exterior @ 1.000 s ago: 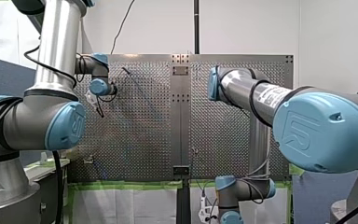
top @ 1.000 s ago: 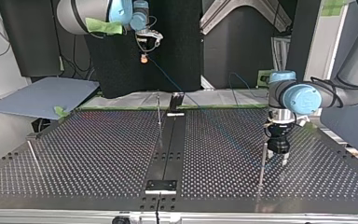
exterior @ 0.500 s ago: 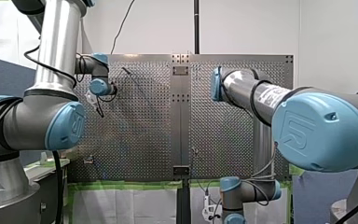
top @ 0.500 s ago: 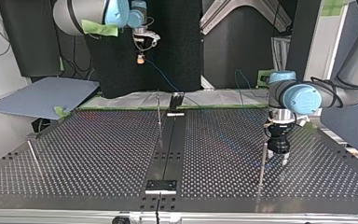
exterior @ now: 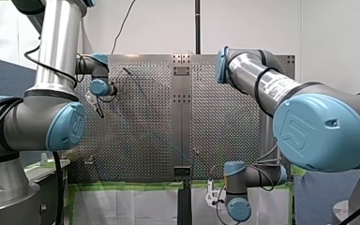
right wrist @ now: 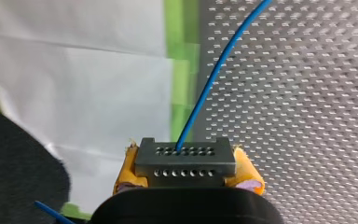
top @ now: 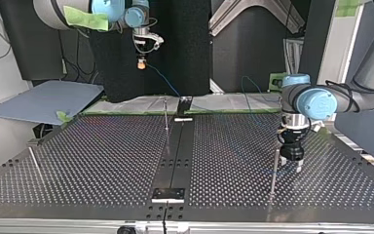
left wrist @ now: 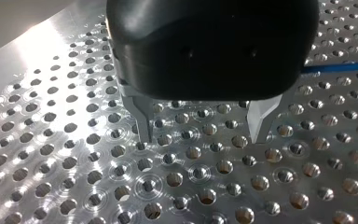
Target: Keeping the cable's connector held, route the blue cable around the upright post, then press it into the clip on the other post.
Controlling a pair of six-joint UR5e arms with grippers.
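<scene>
**My right gripper (right wrist: 187, 173) clamps the connector (right wrist: 185, 156); my left gripper (left wrist: 201, 137) stands open by a post**

Front view: my left arm reaches out over the perforated table (exterior: 136, 131) toward its far left part. My right gripper hangs off the table, past the edge on the arms' side.

Top view: my right gripper is held high beyond that same edge. The blue cable (top: 161, 79) slants down from it toward a thin upright post (top: 166, 114), which stands just inside the edge near the middle strip. The cable's course across the surface is too faint to follow. My left gripper sits low over the surface, just beside a second post (top: 274, 170).

Left wrist view: the metal fingers (left wrist: 142, 119) are spread with nothing between them, their tips just above the holes. The blue cable lies on the surface beside the gripper.

Right wrist view: yellow pads (right wrist: 128, 165) squeeze the grey connector from both sides. The cable leaves its face and runs ahead over the table.
</scene>
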